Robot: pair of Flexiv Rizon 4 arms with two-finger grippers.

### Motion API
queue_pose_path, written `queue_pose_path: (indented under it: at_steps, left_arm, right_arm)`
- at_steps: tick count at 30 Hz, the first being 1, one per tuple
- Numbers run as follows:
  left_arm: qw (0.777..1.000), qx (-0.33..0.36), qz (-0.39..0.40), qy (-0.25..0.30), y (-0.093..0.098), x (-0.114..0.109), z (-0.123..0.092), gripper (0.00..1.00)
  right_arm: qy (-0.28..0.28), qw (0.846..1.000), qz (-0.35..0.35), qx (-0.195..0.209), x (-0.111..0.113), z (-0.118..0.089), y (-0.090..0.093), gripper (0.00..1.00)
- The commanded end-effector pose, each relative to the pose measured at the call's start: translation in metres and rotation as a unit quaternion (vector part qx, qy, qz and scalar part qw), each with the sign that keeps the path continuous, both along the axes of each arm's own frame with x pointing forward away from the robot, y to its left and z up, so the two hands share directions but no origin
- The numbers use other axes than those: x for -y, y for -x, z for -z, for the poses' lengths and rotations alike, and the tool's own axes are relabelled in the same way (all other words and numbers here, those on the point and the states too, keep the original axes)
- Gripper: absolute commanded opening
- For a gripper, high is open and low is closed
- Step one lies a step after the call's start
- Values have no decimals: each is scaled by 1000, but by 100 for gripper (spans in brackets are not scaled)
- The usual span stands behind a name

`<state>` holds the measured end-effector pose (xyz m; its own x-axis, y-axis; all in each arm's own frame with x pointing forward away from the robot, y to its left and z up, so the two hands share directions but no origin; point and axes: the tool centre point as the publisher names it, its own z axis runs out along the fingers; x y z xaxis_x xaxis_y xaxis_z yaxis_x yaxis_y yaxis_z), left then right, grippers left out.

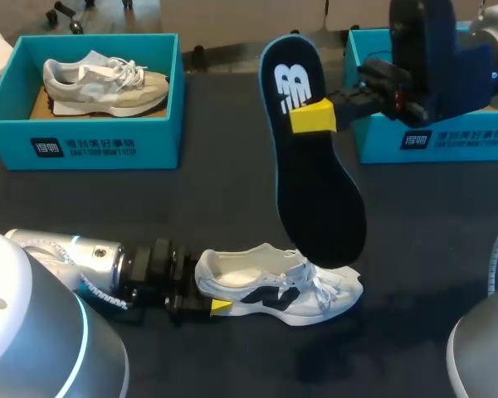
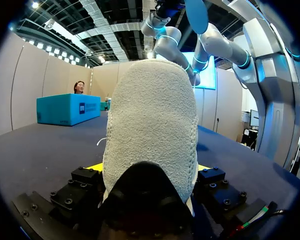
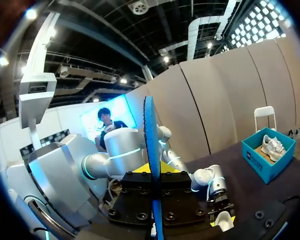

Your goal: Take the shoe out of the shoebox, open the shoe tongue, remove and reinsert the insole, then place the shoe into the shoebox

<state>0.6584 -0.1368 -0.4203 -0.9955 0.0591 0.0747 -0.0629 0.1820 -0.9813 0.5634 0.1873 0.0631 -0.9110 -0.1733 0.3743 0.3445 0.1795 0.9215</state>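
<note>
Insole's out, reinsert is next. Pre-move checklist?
1. Left tool shut on the shoe heel: ok.
2. Right tool shut on insole: ok.
3. Shoe upright on table, opening facing up: ok.
4. Insole's lower end at the opening: not ok, it hangs by the laces.
5. Shoebox behind right arm empty: cannot tell, the arm hides it.

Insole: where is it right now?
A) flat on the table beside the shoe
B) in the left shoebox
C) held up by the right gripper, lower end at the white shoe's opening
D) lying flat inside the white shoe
C: the right gripper is shut on the insole, which stands steeply over the white shoe, its lower end at the opening, while the left gripper clamps the heel.
</note>
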Motion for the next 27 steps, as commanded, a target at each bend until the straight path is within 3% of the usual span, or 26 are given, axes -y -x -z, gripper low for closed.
queue_pose_path:
  at_steps: [1, 27]
  left_arm:
    - [1000, 0, -1, -1, -2, -1, 3, 0]
    - [1000, 0, -1, -1, -2, -1, 3, 0]
  right_arm:
    - [2, 999, 31, -10, 5, 2, 7, 0]
    - [8, 998, 57, -26, 16, -9, 4, 0]
